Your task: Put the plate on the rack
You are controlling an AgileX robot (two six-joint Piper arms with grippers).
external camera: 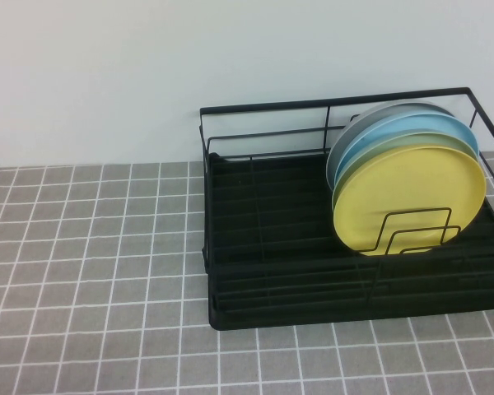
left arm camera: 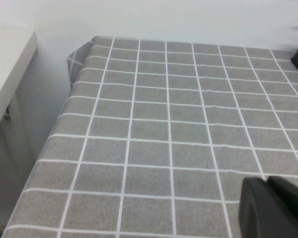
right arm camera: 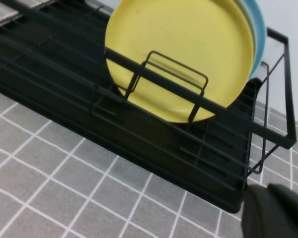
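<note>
the plate (external camera: 407, 193) looks like matt plastic, plain yellow and smooth. the rack (external camera: 263, 247) is thin black wire, seemingly coated metal, over a dull black tray base with ribbed lines. the tablecloth (external camera: 90, 271) is grey cloth with a white grid, soft and faintly creased. the wall (external camera: 107, 74) behind is smooth, matt white.

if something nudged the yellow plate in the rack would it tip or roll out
Probably not. The yellow plate stands on edge in the rack, leaning back on the other plates, with a wire divider in front. It looks stiff and matte, so hardly slippery. Neither gripper is near it.
</note>
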